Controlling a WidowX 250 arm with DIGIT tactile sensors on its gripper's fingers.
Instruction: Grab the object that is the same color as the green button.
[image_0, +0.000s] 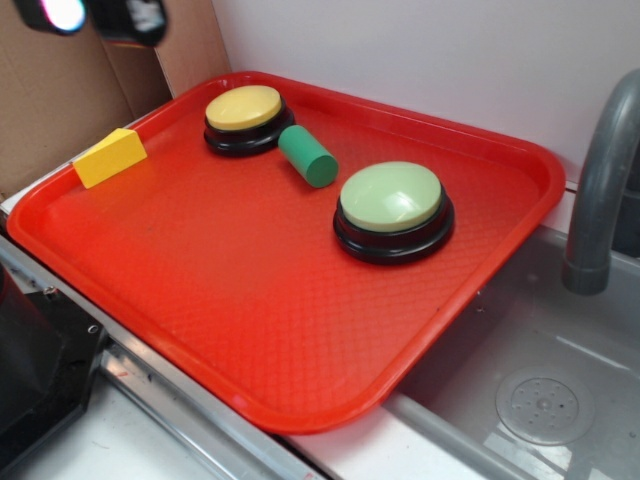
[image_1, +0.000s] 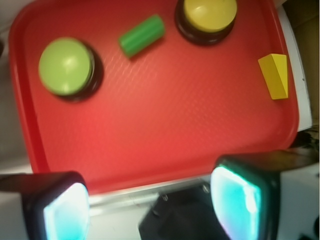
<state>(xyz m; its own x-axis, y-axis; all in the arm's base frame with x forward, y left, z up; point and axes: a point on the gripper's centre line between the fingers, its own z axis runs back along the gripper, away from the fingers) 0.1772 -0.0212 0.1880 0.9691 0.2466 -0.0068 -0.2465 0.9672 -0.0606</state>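
Exterior view: red tray (image_0: 250, 300) beside grey sink (image_0: 540, 400); gripper (image_1: 150, 205) released, empty.

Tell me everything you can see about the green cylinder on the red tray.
The green cylinder is a small solid piece, matte and darker green than the dome of the green button. It has flat round ends and lies on its side on the red tray, angled between the yellow button and the green button, with one end close to the yellow button's black base. Whether they touch is unclear. Nothing grips it; the pincer is open over the tray's near edge, far from it.
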